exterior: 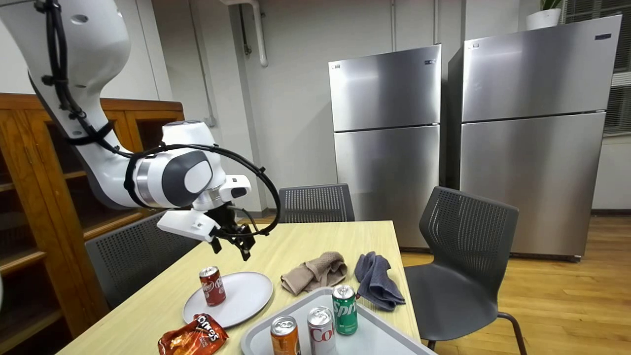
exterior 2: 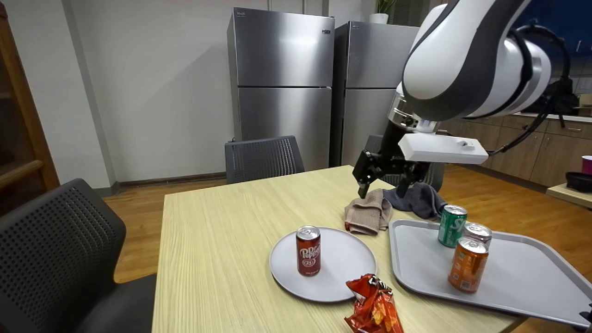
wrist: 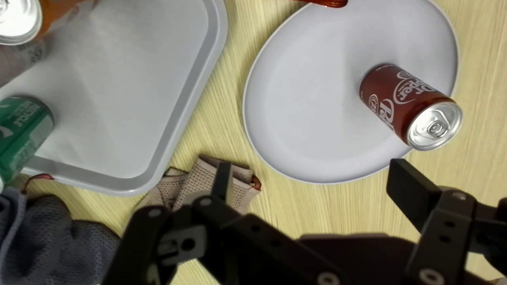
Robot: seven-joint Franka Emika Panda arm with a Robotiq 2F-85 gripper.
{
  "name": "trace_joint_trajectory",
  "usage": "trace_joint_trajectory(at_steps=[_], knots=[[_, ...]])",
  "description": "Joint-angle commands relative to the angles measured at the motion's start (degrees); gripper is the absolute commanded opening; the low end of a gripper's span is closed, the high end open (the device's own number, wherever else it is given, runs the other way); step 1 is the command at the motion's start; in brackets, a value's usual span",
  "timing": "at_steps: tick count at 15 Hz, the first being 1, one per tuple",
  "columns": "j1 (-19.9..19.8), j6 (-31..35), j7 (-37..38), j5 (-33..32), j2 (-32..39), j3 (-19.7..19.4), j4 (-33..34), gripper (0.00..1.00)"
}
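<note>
Hovering over the tabletop (exterior: 320, 234) in an exterior view, the claw (exterior: 230, 250) has its jaws wide apart, and there's the Dr Pepper can (exterior: 213, 288), upright on the plate (exterior: 251, 292), a crumpled red snack bag (exterior: 194, 337) beside it! Over in an exterior view, a gray tray (exterior 2: 522, 280) carries the green can (exterior 2: 451, 227), the silver can (exterior 2: 481, 232) and the orange can (exterior 2: 468, 268), a brown towel (exterior 2: 368, 213) and a dark towel (exterior 2: 421, 201) bunched nearby. Down the wrist view, one of the parted fingers (wrist: 220, 182) overlaps the brown towel, the Dr Pepper can beyond.
</note>
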Motion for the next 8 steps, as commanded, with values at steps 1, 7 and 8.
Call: trace_joint_trajectory(at_steps=[1,7,8], knots=[[-1.4,-2.3,-1.5,1.0,2.8,3.1,3.9,1.0],[-1.1,-0.5,0.0,-0.3,3.9,3.4,3.6,1.0],[-1.1,-0.5,0.0,-0.3,4.0,3.4,3.7,1.0]])
